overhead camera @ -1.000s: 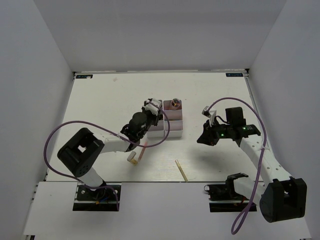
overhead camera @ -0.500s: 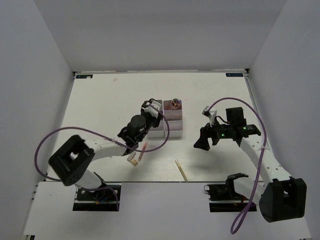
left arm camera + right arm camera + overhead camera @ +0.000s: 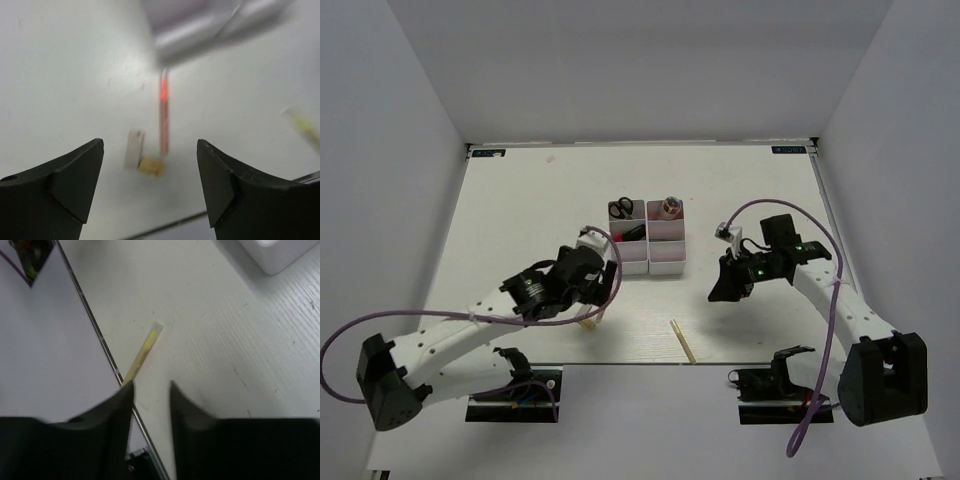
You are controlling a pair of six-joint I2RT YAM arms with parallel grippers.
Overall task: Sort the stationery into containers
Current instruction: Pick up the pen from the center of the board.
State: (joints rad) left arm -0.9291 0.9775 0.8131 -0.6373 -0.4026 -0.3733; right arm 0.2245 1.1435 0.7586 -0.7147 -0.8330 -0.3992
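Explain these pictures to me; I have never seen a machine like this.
Two robot arms are bolted at the near edge of the table, each ending in a two-finger gripper. The wide picture looks down from above; the other two come from a small camera on each wrist. White bins sit mid-table, with scissors already inside one. The left gripper is open over a pink pencil and a small tan piece. The right gripper, fingers slightly apart, points at a tan pencil near the table's edge. Neither holds anything.
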